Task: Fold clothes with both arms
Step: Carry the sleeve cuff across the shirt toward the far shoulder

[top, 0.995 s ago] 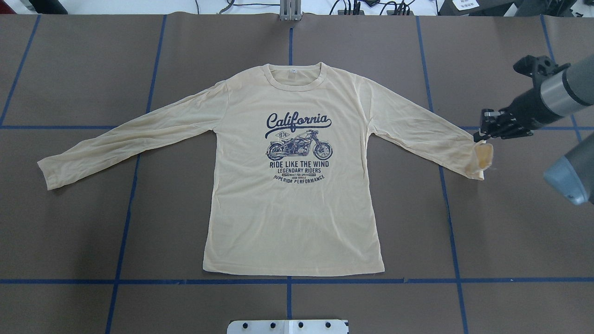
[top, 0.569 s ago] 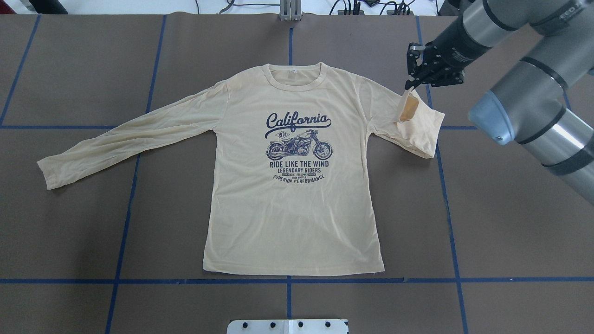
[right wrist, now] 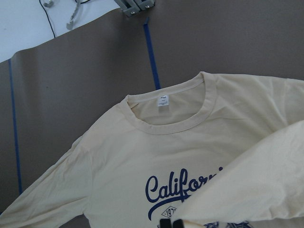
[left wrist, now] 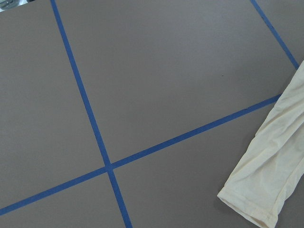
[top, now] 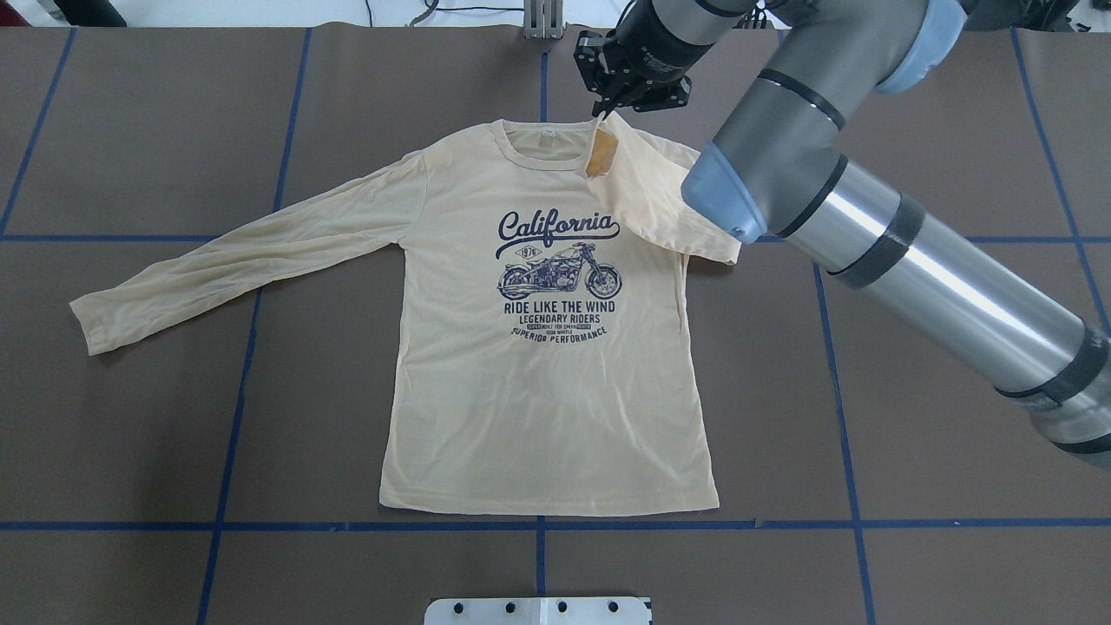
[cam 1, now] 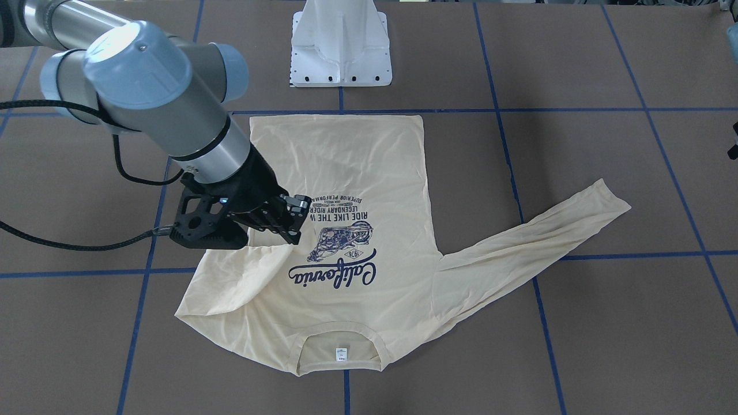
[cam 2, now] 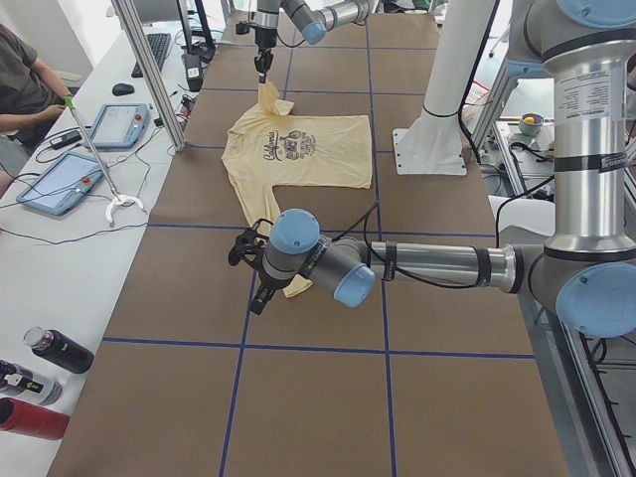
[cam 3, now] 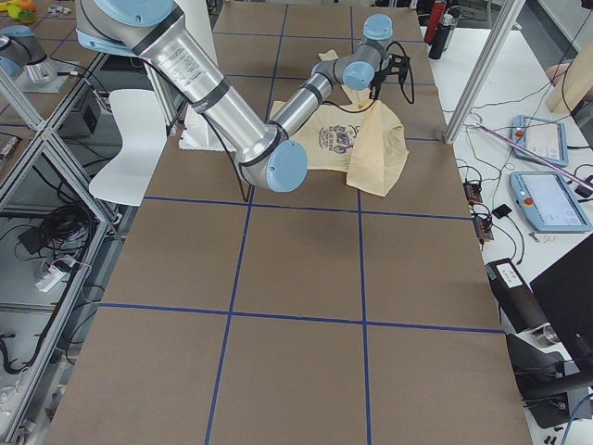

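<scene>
The cream-yellow long-sleeved shirt [top: 538, 391] lies flat, print up, collar [top: 547, 143] toward the far edge. My right gripper [top: 608, 108] is shut on the right sleeve's cuff [top: 601, 156] and holds it raised beside the collar, so the sleeve [top: 668, 208] lies doubled over the shoulder. In the front view the same gripper [cam 1: 291, 227] hangs over the print. The right wrist view shows the collar [right wrist: 166, 118] and the held sleeve [right wrist: 256, 180]. The left sleeve [top: 217, 260] lies stretched out flat. My left gripper [cam 2: 253, 283] hovers near that sleeve's cuff [left wrist: 266, 190]; it is wide open.
The brown table [top: 955, 417] is marked with blue tape lines [top: 260, 525]. The white pedestal base [cam 1: 340, 46] stands at the near edge. A side bench holds tablets [cam 2: 75, 179] and bottles [cam 2: 50, 353], and a person [cam 2: 25, 79] sits there.
My right gripper has carried the cuff from the table's right side leftward across the shoulder to beside the collar, doubling the sleeve over. The rest of the shirt has not moved.
</scene>
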Available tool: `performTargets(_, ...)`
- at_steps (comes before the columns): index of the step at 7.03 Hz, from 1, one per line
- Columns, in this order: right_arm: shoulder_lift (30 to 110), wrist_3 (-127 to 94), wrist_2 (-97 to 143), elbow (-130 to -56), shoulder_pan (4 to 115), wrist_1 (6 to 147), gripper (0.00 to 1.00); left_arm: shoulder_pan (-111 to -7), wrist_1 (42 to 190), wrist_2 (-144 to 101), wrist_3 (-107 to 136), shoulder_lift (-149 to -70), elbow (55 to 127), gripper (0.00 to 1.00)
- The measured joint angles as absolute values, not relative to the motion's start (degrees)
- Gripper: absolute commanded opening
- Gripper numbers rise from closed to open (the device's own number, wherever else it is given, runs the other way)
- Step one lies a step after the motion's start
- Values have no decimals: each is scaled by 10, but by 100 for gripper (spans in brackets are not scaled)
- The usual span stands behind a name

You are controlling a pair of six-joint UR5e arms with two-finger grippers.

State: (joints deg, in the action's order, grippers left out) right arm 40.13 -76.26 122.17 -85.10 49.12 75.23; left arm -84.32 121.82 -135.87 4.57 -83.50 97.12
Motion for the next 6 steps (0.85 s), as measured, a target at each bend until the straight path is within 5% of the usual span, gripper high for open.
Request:
performTargets(3,335,-758,1163,-824,424,740,0,-843,1218,-1359,46,-835,971,99)
performTargets(4,304,-757,1127,-793,394,739,12,-842,1218,-1359,46,-835,971,99)
performTargets(6,248,-759,1071,-705,346,701,100,-842,1218,-1369,46,-833,971,99)
